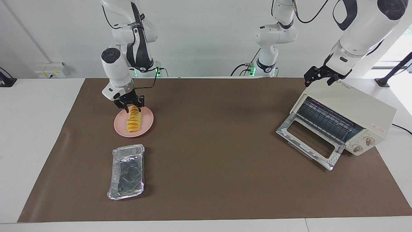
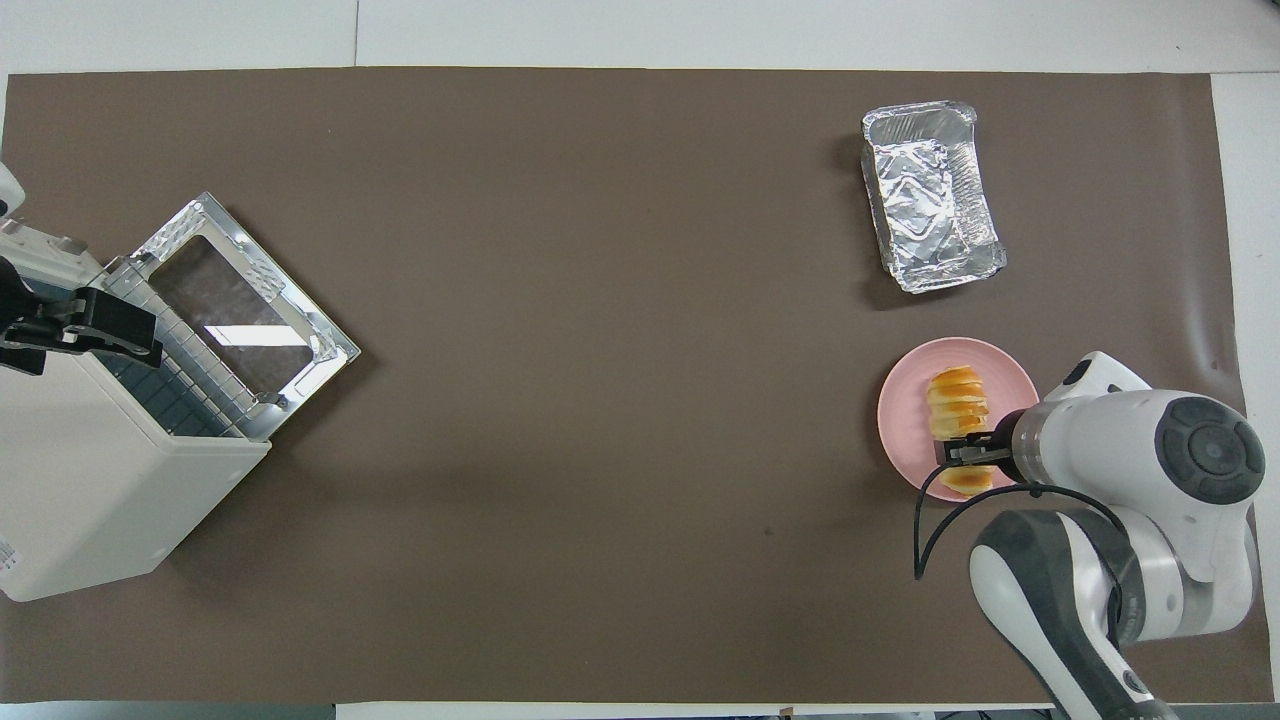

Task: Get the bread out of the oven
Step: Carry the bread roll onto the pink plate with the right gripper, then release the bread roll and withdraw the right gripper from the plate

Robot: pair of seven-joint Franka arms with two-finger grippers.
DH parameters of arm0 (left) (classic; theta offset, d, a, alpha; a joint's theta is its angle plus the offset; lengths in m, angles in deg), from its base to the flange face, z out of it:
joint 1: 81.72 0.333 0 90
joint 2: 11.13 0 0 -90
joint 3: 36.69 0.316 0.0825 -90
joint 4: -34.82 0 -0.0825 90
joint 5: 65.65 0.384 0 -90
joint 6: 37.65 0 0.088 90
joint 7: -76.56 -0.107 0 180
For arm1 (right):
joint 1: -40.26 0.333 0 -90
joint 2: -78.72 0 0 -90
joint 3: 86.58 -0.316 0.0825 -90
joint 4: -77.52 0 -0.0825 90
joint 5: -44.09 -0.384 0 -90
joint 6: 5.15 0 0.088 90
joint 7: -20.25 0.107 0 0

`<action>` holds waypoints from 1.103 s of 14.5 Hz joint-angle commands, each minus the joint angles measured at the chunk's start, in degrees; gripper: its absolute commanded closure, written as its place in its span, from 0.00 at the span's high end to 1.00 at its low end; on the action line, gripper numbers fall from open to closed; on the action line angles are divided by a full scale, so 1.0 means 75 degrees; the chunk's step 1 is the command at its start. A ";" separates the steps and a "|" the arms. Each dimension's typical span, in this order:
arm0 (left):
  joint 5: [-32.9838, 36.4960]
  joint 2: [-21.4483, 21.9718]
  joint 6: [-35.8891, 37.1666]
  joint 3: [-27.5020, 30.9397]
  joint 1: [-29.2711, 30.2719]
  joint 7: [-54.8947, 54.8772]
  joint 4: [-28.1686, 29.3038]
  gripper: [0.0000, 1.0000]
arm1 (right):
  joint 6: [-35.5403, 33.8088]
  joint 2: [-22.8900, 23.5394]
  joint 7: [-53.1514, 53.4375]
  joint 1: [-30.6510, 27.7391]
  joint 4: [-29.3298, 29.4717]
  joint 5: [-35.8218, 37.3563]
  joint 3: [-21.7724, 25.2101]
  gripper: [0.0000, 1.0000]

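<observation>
1. I see the bread [image 1: 133,121] lying on the pink plate [image 1: 147,125], out of the oven and well apart from it, toward the right arm's end of the worktop [image 1: 206,180].
2. My right end effector [image 1: 131,106] is down at the end of the loaf nearer to the robots, with a finger on either side of it; the fingers are opening, letting go of the bread.
3. In the overhead view the same end effector [image 2: 966,452] sits across the loaf [image 2: 957,398], with part of the bread showing on each side of it.
4. The oven [image 1: 360,108] stands toward the left arm's end of the worktop, its glass drop door [image 1: 309,141] folded down flat and open, the wire rack [image 1: 325,120] visible inside.
5. My left end effector [image 1: 318,76] is at the top edge of the oven, at the corner nearer to the robots; its fingers are spread.
6. A crinkled foil tray [image 1: 126,171] lies farther from the robots than the plate, near it but not touching.
7. A brown mat [image 1: 219,193] covers the worktop under everything.
</observation>
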 commanded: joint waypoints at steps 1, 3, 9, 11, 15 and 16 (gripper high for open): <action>-0.0070 0.0211 -0.0033 -0.0006 0.0064 -0.0049 0.0183 1.00 | -0.1208 0.0051 -0.0302 -0.0074 0.1245 -0.0218 -0.0026 1.00; -0.0070 0.0211 -0.0033 -0.0006 0.0064 -0.0049 0.0183 1.00 | -0.1620 0.0039 -0.0594 -0.0156 0.1704 -0.0218 0.0021 1.00; -0.0070 0.0211 -0.0033 -0.0006 0.0064 -0.0049 0.0183 1.00 | -0.1961 0.0086 -0.1404 -0.0403 0.2630 -0.0218 0.0045 1.00; -0.0070 0.0211 -0.0033 -0.0006 0.0064 -0.0049 0.0183 1.00 | -0.2416 0.0098 -0.1416 -0.0403 0.2981 -0.0218 0.0033 1.00; -0.0070 0.0211 -0.0033 -0.0006 0.0064 -0.0049 0.0183 1.00 | -0.3541 0.0121 -0.1439 -0.0403 0.3907 -0.0218 0.0044 1.00; -0.0070 0.0211 -0.0033 -0.0006 0.0064 -0.0049 0.0183 1.00 | -0.3775 0.0179 -0.1486 -0.0403 0.4141 -0.0218 0.0033 1.00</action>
